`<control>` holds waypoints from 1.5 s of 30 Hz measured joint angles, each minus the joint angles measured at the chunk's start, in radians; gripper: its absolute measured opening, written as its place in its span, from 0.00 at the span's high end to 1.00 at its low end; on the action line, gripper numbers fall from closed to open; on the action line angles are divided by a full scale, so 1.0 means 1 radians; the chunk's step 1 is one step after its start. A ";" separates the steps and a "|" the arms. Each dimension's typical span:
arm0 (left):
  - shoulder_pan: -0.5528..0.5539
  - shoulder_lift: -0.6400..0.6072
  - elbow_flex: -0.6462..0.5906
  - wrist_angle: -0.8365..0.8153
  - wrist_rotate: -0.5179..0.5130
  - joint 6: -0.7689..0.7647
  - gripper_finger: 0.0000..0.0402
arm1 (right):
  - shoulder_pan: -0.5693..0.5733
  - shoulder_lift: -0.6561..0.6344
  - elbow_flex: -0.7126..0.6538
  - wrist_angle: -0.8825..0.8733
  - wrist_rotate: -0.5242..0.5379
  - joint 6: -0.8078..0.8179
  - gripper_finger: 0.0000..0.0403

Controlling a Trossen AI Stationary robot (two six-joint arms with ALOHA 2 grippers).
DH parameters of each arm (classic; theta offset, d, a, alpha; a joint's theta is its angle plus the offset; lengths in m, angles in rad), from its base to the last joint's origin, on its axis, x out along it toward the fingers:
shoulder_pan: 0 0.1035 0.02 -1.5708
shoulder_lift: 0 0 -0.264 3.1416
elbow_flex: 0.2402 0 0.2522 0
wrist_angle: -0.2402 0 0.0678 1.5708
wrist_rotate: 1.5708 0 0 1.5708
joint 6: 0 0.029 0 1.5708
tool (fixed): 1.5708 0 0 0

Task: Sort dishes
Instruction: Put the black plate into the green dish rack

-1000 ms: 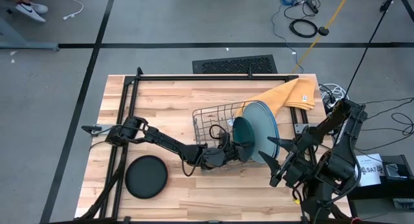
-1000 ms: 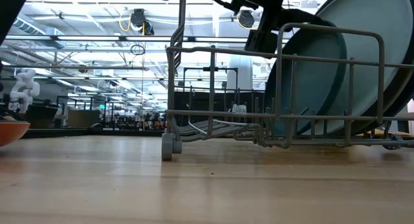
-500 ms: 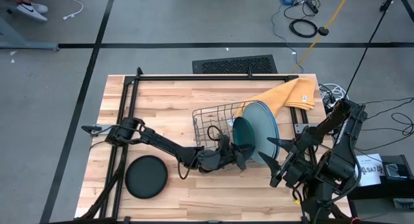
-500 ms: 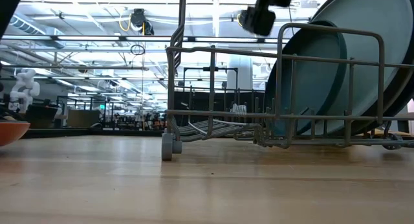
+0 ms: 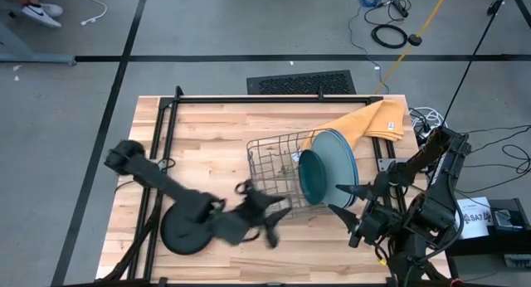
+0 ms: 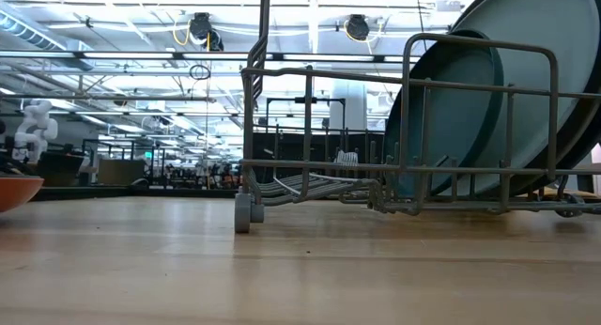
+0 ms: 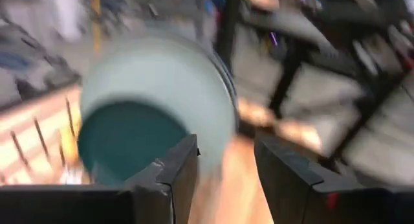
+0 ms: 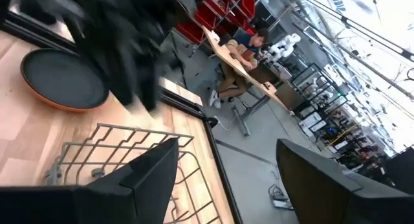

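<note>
A wire dish rack (image 5: 267, 158) stands mid-table. A dark teal plate (image 5: 315, 177) stands on edge at the rack's right end and leans back on larger pale blue-grey plates (image 5: 342, 153). In the low view the teal plate (image 6: 451, 118) stands behind the rack's wires. A round dark plate with an orange-red rim (image 5: 187, 229) lies flat near the front left. My left gripper (image 5: 275, 225) hovers open and empty between that plate and the rack; its wrist view (image 7: 226, 166) faces the teal plate (image 7: 126, 136). My right gripper (image 5: 333, 199) waits open beside the rack's near right corner.
A yellow-orange cloth (image 5: 373, 119) lies at the far right behind the rack. A black frame (image 5: 166, 113) runs along the table's left and far sides. Bare wood lies left of the rack and along the near edge. In the right wrist view a person (image 8: 242, 52) sits in the room beyond.
My left gripper has drawn back from the dark teal plate in the rack. It has swung fast toward the table's near left and risen, rolling as it went. It is out of the low view now. The teal plate stays leaning in the rack.
</note>
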State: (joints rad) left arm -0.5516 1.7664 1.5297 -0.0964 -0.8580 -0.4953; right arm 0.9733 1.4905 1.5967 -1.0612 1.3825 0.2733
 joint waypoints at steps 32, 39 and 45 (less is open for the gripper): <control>-0.246 0.222 0.000 -1.109 1.054 -0.963 0.62 | -0.046 0.000 0.000 0.017 0.003 -0.107 0.37; -0.249 0.303 0.000 -1.128 1.124 -0.879 0.62 | -0.045 0.000 0.000 0.017 0.003 -0.107 0.37; -0.252 0.312 0.000 -1.156 1.124 -0.858 0.62 | -0.046 0.000 0.000 0.017 0.003 -0.107 0.37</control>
State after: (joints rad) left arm -0.8032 2.0785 1.5299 -1.2527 0.2657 -1.3533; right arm 0.9276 1.4906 1.5967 -1.0443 1.3853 0.1661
